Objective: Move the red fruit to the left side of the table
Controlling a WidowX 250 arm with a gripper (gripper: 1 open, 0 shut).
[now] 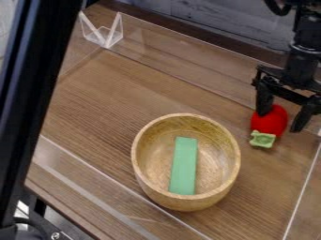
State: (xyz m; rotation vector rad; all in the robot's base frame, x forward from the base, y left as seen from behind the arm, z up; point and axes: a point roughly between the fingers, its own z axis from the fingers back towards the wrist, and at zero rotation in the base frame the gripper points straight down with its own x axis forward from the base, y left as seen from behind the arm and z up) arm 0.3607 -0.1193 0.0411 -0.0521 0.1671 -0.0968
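Observation:
The red fruit (266, 123) is a small red toy with a green leafy base (261, 140), lying on the brown wood-grain table (113, 94) at its right side. My black gripper (284, 100) stands right over the fruit, open, its two fingers (261, 97) reaching down on either side of the fruit's top. I cannot tell whether the fingers touch it.
A wooden bowl (216, 181) holding a flat green stick (185, 165) sits left of the fruit near the front. Clear acrylic walls (103, 30) edge the table. A dark vertical bar (28, 112) crosses the left of the view.

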